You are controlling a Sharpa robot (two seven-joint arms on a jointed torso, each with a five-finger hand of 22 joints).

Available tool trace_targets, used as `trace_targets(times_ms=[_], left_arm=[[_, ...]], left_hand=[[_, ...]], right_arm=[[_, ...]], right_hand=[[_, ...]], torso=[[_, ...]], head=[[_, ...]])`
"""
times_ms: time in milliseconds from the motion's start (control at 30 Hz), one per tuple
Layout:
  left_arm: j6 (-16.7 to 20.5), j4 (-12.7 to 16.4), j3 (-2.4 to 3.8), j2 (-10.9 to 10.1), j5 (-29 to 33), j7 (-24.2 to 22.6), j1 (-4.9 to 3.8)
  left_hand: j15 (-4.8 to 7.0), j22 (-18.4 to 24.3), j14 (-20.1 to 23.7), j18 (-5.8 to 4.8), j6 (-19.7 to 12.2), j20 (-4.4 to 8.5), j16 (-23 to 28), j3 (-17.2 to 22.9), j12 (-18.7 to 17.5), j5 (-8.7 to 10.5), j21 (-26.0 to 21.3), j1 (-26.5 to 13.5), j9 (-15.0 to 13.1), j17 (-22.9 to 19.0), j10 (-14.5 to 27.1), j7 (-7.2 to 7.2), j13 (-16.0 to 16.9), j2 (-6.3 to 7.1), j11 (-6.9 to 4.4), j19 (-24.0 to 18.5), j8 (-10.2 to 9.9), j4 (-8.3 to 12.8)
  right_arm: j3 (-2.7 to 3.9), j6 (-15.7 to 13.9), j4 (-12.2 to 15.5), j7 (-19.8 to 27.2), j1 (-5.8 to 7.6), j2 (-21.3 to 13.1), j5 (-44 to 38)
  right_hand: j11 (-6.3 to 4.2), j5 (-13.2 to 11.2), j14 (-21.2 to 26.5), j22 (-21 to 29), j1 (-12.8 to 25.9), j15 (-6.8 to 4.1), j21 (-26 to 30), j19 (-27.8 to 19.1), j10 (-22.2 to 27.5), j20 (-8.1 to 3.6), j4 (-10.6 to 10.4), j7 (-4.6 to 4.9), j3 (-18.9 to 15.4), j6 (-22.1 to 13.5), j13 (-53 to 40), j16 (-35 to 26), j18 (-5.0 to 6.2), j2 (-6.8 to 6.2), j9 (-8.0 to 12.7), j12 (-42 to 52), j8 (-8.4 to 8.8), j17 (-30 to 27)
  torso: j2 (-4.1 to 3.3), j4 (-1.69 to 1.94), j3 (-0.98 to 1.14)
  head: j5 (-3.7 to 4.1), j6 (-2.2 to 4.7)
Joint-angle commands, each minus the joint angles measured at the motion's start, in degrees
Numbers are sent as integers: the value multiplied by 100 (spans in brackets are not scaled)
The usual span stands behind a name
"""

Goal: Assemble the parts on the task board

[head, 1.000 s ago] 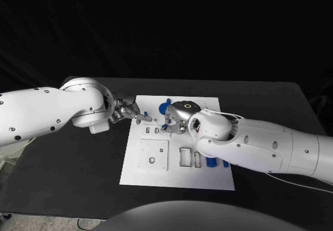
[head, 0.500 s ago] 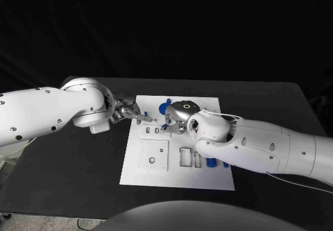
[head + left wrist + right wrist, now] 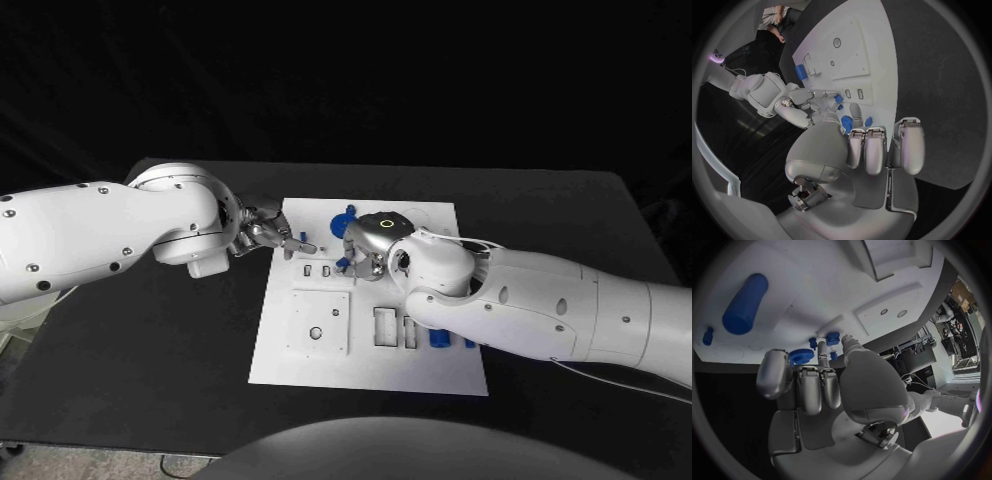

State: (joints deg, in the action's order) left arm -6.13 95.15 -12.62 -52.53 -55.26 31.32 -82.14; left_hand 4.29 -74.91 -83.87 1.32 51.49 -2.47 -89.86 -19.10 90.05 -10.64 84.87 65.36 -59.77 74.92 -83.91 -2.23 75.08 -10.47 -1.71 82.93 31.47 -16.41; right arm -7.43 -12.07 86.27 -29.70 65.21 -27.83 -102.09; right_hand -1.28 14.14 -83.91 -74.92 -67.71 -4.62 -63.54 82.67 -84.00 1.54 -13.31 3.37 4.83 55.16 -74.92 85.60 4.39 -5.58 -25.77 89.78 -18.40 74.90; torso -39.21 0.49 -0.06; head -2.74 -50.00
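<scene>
Right robot hand barely shifted, working the far board.
It pinches a blue part over the task board; left robot hand unchanged, closed at the left edge.

Hidden and unclear parts on the task board

In the head view, the right hand at the frame's middle covers the board's upper centre, so the small blue parts beside it show just as slivers and their shapes cannot be told. The right arm hides the board's right edge and part of the blue pieces at lower right. Whether the right hand's fingers hold the blue part at their tips cannot be told.
</scene>
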Motion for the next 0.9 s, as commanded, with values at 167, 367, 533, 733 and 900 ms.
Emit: trace_targets(times_ms=[167,367,533,733,900], left_arm=[[-102,-11,-2,47,38,-89,6],[-103,-20,-2,62,50,-92,8],[-111,-30,-3,66,62,-89,11],[-126,-50,-4,85,74,-91,18],[-129,-70,-7,113,105,-118,30]], left_hand=[[-36,-666,-613,111,43,-7,-14,3,-5,-42,-35,58,-7,1508,-609,6,1492,-23,23,-29,-36,-1],[-37,-663,-613,113,49,-9,-14,13,-5,-67,-40,87,-9,1508,-609,6,1492,-47,23,-35,-53,3],[-38,-649,-613,117,51,-11,-14,20,-5,-84,-52,115,-10,1508,-609,6,1492,-60,23,-49,-68,9],[-39,-638,-613,121,51,-12,-14,28,-5,-98,-62,141,-12,1508,-609,6,1492,-70,24,-60,-80,14],[-40,-628,-613,124,48,-14,-14,38,-5,-115,-73,178,-14,1508,-609,4,1492,-87,26,-73,-103,18]], right_arm=[[3,173,-24,-8,-21,35,7],[3,-28,-16,190,-26,33,79],[3,-204,9,357,-28,17,147],[3,-366,9,462,-31,1,174],[3,-647,18,613,-32,-37,180]], right_hand=[[-31,466,-498,-841,-86,-48,41,4,-600,-29,136,3,111,-91,-1508,-32,62,109,-115,22,-14,945],[-71,1244,-509,-861,-321,-80,-26,27,-600,-53,366,-29,355,-83,-1508,16,52,167,-199,22,-6,993],[-95,1750,-516,-874,-493,-101,-76,44,-600,-74,577,-49,608,-58,-1508,50,43,179,-275,22,-13,1026],[-94,2000,-515,-877,-561,-102,-87,45,-600,-81,753,-43,812,-63,-1508,56,39,155,-351,22,-19,1027],[-72,2105,-515,-882,-594,-86,-107,47,-600,-73,869,-21,933,-76,-1508,63,34,130,-391,22,-11,1031]], torso=[[-2,-1,3],[0,-4,4],[-1,-5,6],[1,-5,3],[-3,-2,5]], head=[[-8,0],[-7,0],[-9,0],[-5,0],[-7,0]])
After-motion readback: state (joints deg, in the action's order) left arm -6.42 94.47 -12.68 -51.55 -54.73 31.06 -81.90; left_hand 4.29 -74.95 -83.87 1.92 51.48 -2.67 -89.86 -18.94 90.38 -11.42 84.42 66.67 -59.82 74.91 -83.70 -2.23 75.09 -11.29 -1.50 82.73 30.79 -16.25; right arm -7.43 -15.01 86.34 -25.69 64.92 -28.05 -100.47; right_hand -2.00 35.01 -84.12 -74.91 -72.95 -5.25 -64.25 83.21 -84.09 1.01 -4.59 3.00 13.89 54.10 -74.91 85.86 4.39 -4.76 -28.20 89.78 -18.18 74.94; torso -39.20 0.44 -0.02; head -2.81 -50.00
